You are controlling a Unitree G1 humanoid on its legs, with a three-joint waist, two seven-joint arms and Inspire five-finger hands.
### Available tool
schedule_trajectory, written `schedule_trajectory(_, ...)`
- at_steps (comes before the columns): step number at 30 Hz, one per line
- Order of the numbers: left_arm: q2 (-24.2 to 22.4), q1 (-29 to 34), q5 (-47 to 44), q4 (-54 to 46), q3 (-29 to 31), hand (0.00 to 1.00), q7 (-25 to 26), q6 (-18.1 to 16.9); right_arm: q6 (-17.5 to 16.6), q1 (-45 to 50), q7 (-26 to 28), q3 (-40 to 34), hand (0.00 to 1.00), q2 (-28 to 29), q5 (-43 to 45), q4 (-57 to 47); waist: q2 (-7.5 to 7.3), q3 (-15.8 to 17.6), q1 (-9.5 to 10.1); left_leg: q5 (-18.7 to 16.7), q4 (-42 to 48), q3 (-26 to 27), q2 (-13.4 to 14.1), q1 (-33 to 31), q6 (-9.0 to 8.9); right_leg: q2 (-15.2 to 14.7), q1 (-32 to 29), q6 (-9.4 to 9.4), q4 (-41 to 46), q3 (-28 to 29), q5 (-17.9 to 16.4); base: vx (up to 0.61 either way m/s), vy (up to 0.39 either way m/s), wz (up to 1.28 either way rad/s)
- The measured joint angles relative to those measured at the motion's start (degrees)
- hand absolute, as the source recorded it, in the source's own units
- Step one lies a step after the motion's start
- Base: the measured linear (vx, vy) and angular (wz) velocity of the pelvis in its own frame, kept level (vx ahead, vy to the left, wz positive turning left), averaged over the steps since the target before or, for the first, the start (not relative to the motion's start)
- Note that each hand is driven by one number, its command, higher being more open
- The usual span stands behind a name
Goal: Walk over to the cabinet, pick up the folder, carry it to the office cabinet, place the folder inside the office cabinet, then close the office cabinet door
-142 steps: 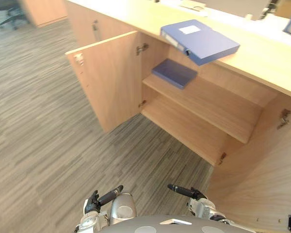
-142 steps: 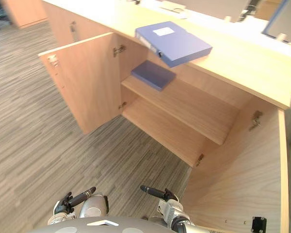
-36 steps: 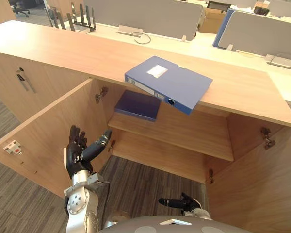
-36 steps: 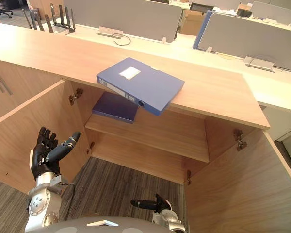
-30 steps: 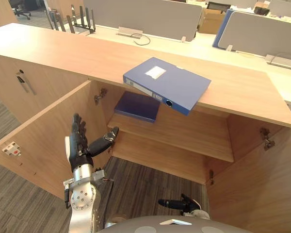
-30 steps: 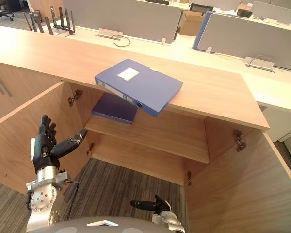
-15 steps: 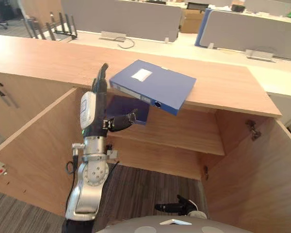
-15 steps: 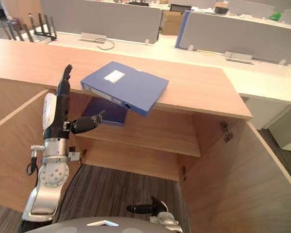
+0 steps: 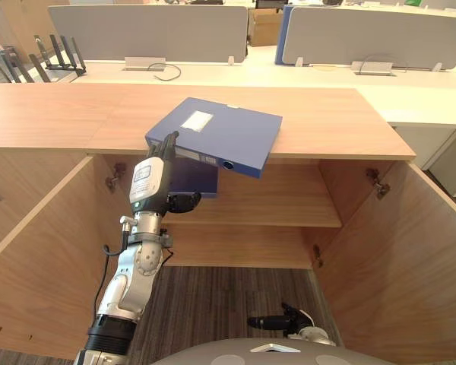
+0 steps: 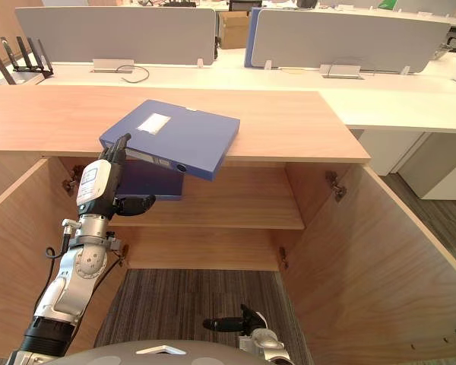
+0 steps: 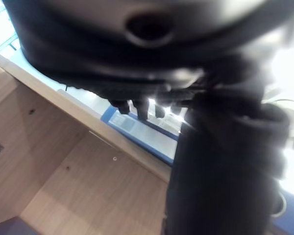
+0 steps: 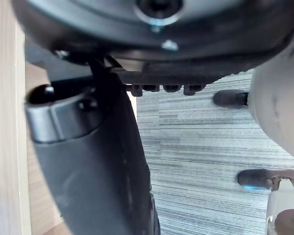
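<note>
Folder: the blue folder is upper centre on the cabinet top, with its front corner hanging over the edge.
Left hand: the left hand is centre-left, fingers straight up right at the folder's left corner, thumb out underneath, gripping nothing.
Right hand: the right hand is bottom centre, relaxed and idle.
Risk: I reckon a nudge or a one-corner pinch could tip the folder off that overhang.
</note>
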Motion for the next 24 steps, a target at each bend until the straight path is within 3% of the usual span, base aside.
schedule_trajectory(14, 2.34, -4.39, 0.48, 4.83, -0.14, 1.0, 0.55, 0.64, -0.37, -0.38, -0.08, 0.09, 1.0, -0.6, 0.06, -0.03, 0.08, 0.05, -1.5, -0.01, -0.13, 0.37, -0.16, -0.12, 0.01, -0.01, -0.77, 0.03, -0.27, 0.95, 0.33, -0.01, -0.004, -0.03)
schedule_trajectory(24, 2.05, -6.56, 4.47, 3.81, -0.19, 1.0, 5.03, 1.75, -0.38, -0.32, -0.49, -1.32, 1.0, -1.07, 0.09, 0.15, 0.09, 0.05, -1.58, -0.01, -0.17, 0.37, -0.2, -0.11, 0.02, -0.03, -0.83, 0.07, -0.02, 1.03, 0.44, 0.0, 0.0, 0.0)
